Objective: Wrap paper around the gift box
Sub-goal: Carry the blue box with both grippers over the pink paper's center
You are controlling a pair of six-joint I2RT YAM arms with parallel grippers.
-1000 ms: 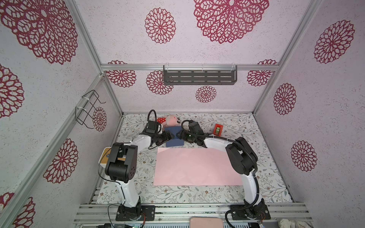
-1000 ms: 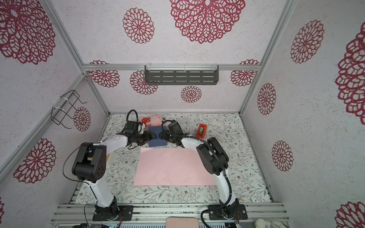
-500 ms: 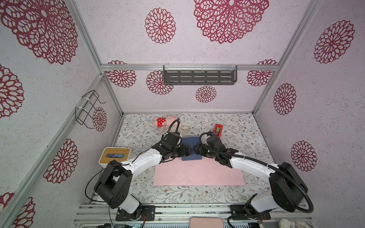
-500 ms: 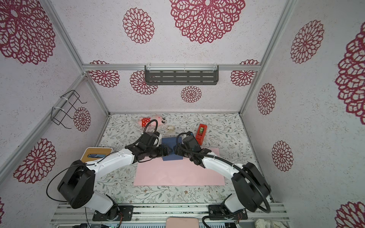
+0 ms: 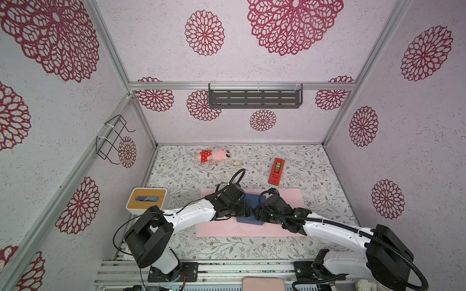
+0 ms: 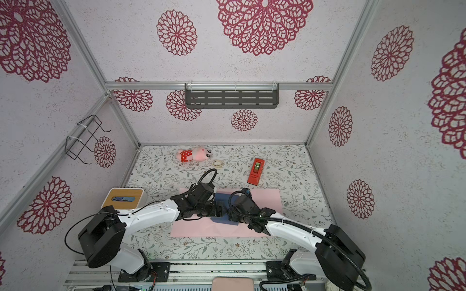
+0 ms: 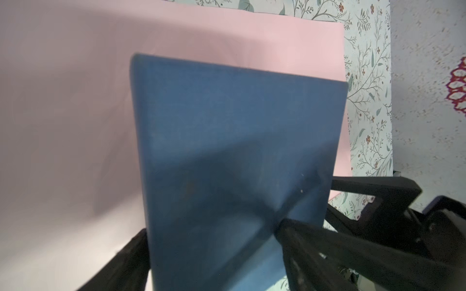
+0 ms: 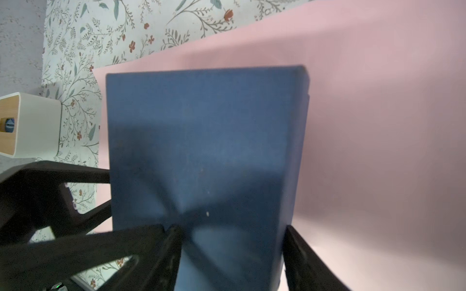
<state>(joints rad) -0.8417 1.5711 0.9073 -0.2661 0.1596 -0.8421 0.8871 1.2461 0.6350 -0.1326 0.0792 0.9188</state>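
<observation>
Gift box (image 5: pixel 253 200) held two-handed over the paper (image 5: pixel 285 201)
Left hand (image 5: pixel 245 211) and right hand (image 5: pixel 259 214) each clasped an opposite side — likely to centre it squarely.

The gift box (image 5: pixel 253 201) has come forward from the table's back, over the paper (image 5: pixel 227 229)

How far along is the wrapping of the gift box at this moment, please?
Done: the paper lies flat, pink side up. In hand: the left gripper and the right gripper both clamp the gift box over its middle; whether the box touches it I cannot tell. Left: every fold, as no edge is lifted, and the tape dispenser lies untouched.
</observation>
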